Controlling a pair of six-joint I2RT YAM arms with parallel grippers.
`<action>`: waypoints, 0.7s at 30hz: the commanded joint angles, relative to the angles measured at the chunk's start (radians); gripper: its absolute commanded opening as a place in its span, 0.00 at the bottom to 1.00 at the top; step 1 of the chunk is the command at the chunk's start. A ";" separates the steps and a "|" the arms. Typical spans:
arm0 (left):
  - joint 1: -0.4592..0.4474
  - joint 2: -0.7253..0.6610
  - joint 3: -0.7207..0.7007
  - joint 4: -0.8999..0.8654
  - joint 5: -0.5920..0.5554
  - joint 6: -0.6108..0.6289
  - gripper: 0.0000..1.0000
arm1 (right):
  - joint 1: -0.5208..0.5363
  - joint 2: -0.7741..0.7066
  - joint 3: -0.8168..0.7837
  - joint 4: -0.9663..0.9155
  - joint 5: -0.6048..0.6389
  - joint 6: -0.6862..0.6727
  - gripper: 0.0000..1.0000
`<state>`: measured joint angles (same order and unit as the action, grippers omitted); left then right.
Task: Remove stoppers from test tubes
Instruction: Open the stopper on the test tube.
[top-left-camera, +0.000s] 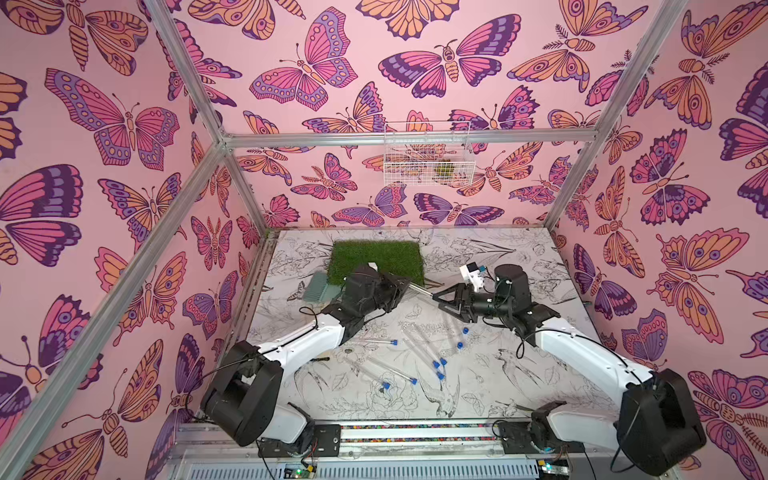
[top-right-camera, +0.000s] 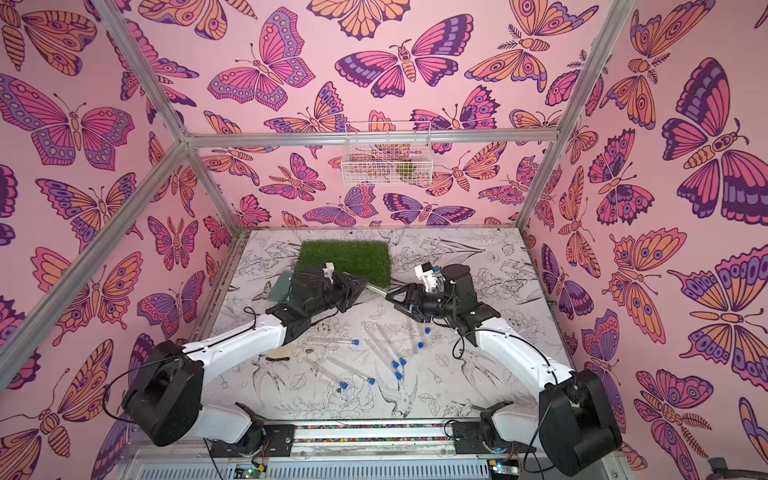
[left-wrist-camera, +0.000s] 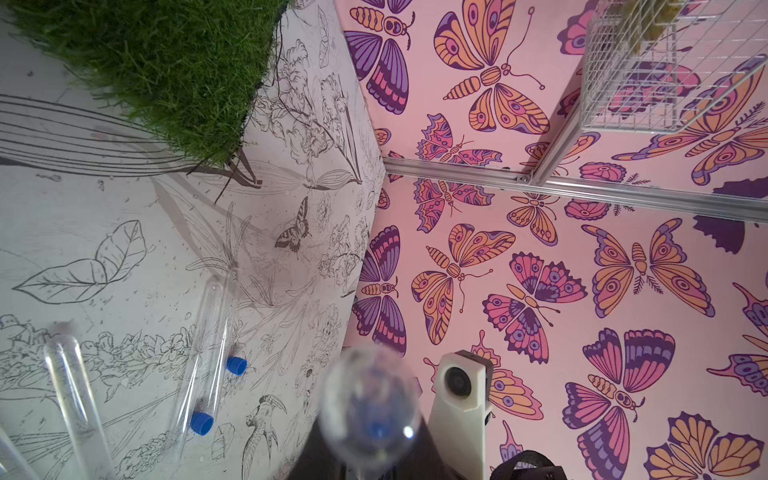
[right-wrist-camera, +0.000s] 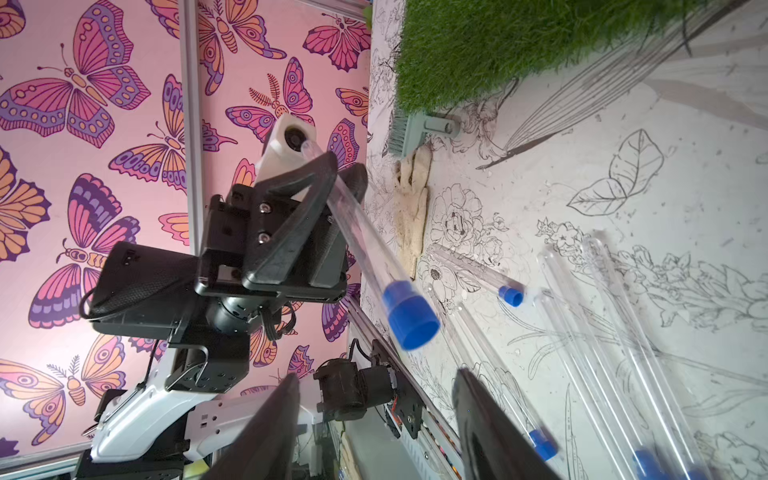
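We are holding one test tube (right-wrist-camera: 361, 232) off the table (top-left-camera: 519, 374) in the left gripper (right-wrist-camera: 340, 174). Its jaws are pinching tight on the glass near the rounded end, so the tube's long axis is running straight from that gripper toward the right gripper (right-wrist-camera: 376, 374). The blue stopper (right-wrist-camera: 410, 318) is capping the end that faces the right arm. It is sitting just ahead of the right fingertips, in line with the gap between them, and those jaws are standing apart, gripping nothing. We are judging that the right gripper, the one nearer the cap, needs to advance along that axis, close on the stopper alone and pull away along the tube's line. The other stoppered tubes (top-left-camera: 420, 348) are lying loose on the table below.
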<state>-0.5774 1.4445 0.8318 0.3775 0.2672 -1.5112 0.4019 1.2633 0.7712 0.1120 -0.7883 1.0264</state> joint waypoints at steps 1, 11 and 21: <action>-0.006 -0.030 -0.035 0.041 -0.016 -0.027 0.07 | 0.006 0.013 -0.004 0.105 -0.020 0.022 0.58; -0.006 -0.036 -0.071 0.115 -0.019 -0.083 0.07 | 0.003 0.054 -0.020 0.175 -0.019 0.051 0.51; -0.006 -0.044 -0.077 0.116 -0.022 -0.089 0.05 | -0.006 0.081 -0.009 0.163 -0.016 0.044 0.53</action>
<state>-0.5774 1.4300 0.7704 0.4496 0.2409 -1.5833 0.4011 1.3205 0.7502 0.2592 -0.7971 1.0710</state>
